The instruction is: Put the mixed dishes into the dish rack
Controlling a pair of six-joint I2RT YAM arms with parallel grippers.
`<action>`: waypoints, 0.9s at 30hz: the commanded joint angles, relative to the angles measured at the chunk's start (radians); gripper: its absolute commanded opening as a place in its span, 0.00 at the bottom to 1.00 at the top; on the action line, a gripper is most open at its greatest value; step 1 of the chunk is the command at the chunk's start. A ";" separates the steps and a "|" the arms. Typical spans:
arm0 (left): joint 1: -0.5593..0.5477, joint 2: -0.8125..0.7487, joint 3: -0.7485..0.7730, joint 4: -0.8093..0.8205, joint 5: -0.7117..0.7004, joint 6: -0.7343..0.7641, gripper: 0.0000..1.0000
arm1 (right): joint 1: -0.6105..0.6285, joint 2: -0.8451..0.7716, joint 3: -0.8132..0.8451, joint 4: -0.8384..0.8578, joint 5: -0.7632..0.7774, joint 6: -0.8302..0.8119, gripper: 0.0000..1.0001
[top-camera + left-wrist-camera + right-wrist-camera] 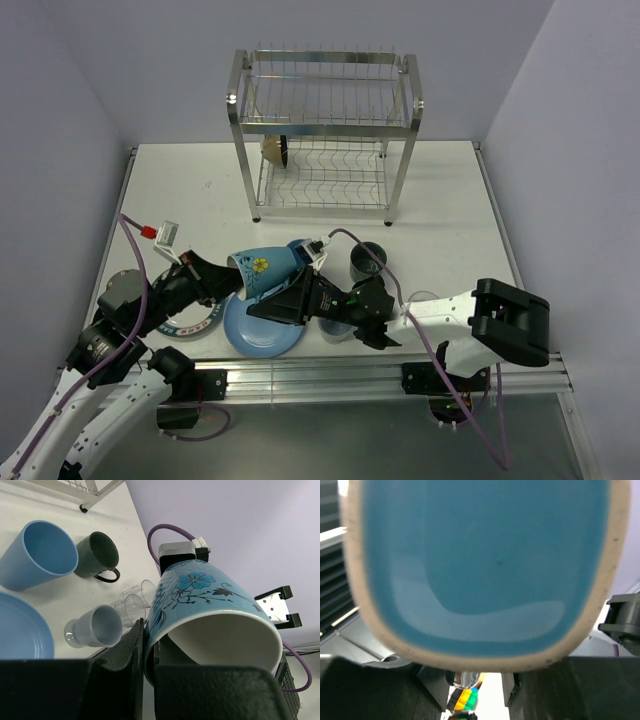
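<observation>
The task is barely begun. The rack (320, 126) stands at the far middle of the table (450, 220). All it holds is one cream-sided dish (274, 150), dark inside, at the left of the lower tier. The upper tier looks bare.

The floral mug (262, 268) is off the table, held between the two arms near the front edge and tilted on its side. The left tool (150, 655) is pinched narrow on the mug's rim wall, one finger inside and one outside. The right tool (475, 677) is at the other end, with the mug's blue base filling its wrist view. Its jaws stand partly apart on either side of that base, but I cannot tell whether they grip it yet. I judge this to be a handover from left to right, so that the right arm can carry the mug to the rack.

Everything else waits on the near half of the table:
- The blue plate (258, 335) lies under the mug.
- The patterned plate (198, 322) is to its left, beneath the left arm.
- The dark mug (367, 262) is to the right.
- In the left wrist view, the tumbler (37, 555) stands upright just beside the dark mug.
- That view also shows a pale cup (95, 627) and the clear glasses (134, 600) standing just beside it.

I cannot pick out a black bowl.
</observation>
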 commanded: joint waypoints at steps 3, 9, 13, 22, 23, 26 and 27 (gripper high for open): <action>-0.005 -0.038 -0.007 0.145 0.036 -0.039 0.00 | -0.019 -0.045 -0.037 0.344 0.102 -0.039 0.42; -0.005 -0.030 -0.022 0.168 0.047 -0.044 0.00 | -0.038 -0.047 -0.046 0.354 0.102 -0.036 0.35; -0.004 -0.029 -0.036 0.184 0.051 -0.053 0.00 | -0.049 -0.020 -0.019 0.365 0.075 -0.024 0.18; -0.004 0.017 0.067 0.000 -0.077 0.020 0.75 | -0.068 -0.018 0.018 0.307 0.041 -0.051 0.00; -0.004 0.017 0.088 -0.105 -0.200 0.022 0.92 | -0.076 -0.029 0.017 0.275 0.038 -0.067 0.00; -0.004 0.028 0.167 -0.280 -0.408 -0.022 0.99 | -0.122 -0.058 0.027 0.161 0.018 -0.074 0.00; -0.004 0.031 0.193 -0.365 -0.508 -0.035 0.99 | -0.137 -0.052 0.033 0.147 0.009 -0.070 0.00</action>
